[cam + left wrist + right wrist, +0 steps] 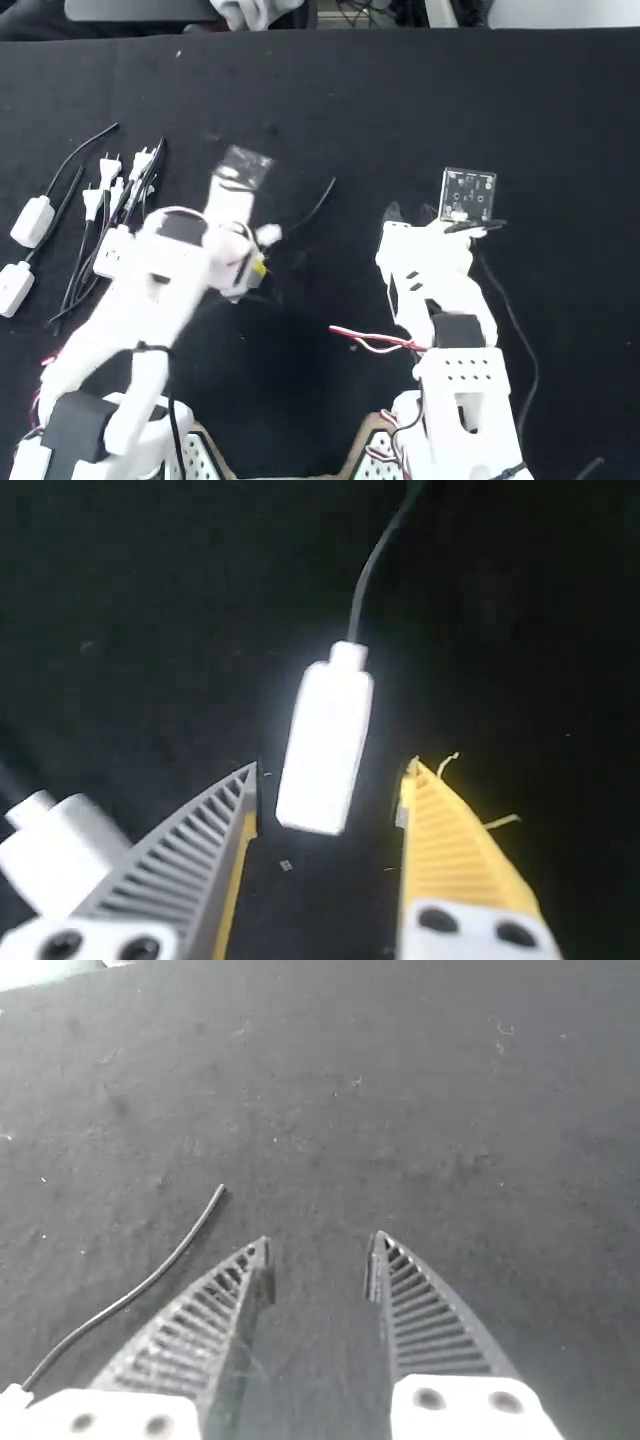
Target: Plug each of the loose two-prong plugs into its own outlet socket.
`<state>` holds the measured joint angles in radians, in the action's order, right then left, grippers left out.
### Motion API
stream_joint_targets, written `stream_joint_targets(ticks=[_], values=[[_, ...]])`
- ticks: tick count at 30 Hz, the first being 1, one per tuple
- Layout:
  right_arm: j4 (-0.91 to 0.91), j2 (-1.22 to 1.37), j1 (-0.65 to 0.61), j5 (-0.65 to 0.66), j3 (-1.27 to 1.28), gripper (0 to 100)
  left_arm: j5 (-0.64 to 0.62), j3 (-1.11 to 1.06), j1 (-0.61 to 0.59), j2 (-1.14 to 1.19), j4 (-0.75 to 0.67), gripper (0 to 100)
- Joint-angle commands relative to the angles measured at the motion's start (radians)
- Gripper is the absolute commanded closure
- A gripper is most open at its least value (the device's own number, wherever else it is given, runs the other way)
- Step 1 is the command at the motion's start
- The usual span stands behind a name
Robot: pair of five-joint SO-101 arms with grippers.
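Observation:
A white outlet socket block with a black cable lies on the black table, just between the tips of my open left gripper (330,780); the fingers do not touch it. From above, this socket (268,235) sits beside the left gripper (255,258). Another white outlet socket block lies close by the grey finger. The square circuit board of my right arm's camera stands at the right. My right gripper (400,215) is just left of it, open and holding nothing (320,1250). Several loose two-prong plugs (115,175) with black cables lie at the far left.
Two white adapter blocks (33,220) lie near the table's left edge. A blurred grey-and-white piece (240,178) that I cannot identify sits beyond the left gripper. A thin black cable (130,1295) runs beside the right gripper. Red and white wires (365,340) cross between the arms.

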<state>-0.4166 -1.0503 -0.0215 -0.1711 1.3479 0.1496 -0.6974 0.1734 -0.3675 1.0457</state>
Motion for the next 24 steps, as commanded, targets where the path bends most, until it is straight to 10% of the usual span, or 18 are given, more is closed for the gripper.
stream_joint_targets(ticks=[1,13,24], values=[[0.026,-0.025,-0.02,-0.008,-0.005,85.4,-0.008,0.2,-0.124,-0.034,0.109,78],[0.026,-0.03,-0.02,-0.008,-0.001,85.4,0.064,-0.024,-0.223,0.13,-0.135,78],[0.034,-0.031,0.13,-0.015,-0.035,85.4,-0.008,-0.022,0.173,-0.006,-0.046,78]])
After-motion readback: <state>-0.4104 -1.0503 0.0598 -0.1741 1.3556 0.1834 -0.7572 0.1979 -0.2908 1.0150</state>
